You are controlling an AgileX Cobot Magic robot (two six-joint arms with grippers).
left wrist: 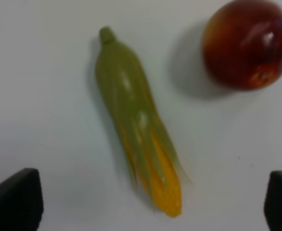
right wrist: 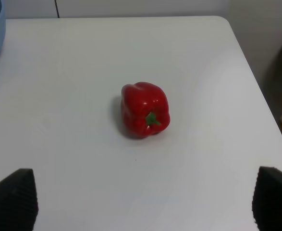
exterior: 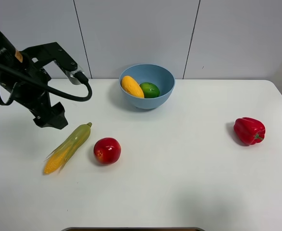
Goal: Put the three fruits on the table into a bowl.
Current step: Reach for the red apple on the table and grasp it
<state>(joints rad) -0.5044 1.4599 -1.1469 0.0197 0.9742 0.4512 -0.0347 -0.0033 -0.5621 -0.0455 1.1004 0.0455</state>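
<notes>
While the mango (exterior: 131, 86) and the lime (exterior: 150, 89) lie side by side in the light-blue bowl (exterior: 150, 102) at the back of the white table (exterior: 179, 183), the red apple (exterior: 107, 150) sits on the tabletop just beside a corn cob (exterior: 68, 147). The left gripper (exterior: 53, 120) hovers over the cob, jaws spread wide and empty. The right gripper (right wrist: 143, 202), likewise spread apart and holding nothing, faces a red bell pepper (right wrist: 145, 109).

High camera looks down on the whole counter (exterior: 179, 192). Left wrist sits close above corn (left wrist: 136, 120) and apple (left wrist: 246, 44). Right wrist angles at pepper (right wrist: 145, 109). High view shares all three.
</notes>
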